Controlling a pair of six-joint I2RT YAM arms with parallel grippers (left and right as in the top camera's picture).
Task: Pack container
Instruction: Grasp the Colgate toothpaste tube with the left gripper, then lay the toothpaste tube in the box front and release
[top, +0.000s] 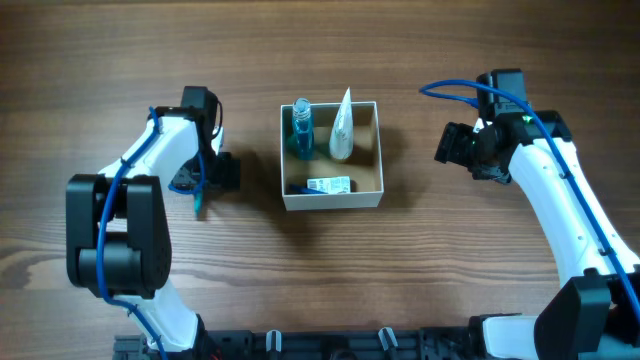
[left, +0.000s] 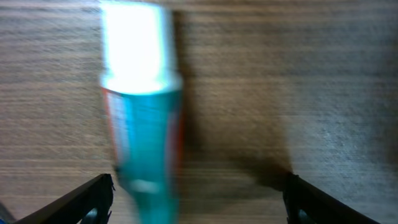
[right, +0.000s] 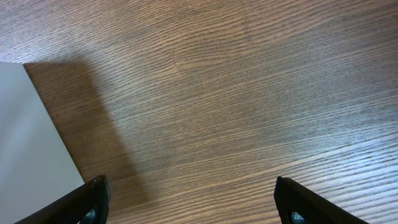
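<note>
Brown wood-grain table (top: 420, 270) carries the square white-walled cardboard container (top: 333, 199) at its centre, holding a blue bottle (top: 301, 130), a white tube (top: 342, 130) and a small printed packet (top: 329, 185). At the container's 9 o'clock the left claw (left: 199, 193) hangs spread over a teal white-capped tube (left: 146, 174). At 3 o'clock the right claw (right: 189, 196) is likewise spread.

Teal tube (left: 146, 180): blurred; lower end cut off by bottom edge.
Container (right: 25, 149): one white wall only, cut off at left edge.
Small packet (top: 328, 185): print too small to read.
</note>
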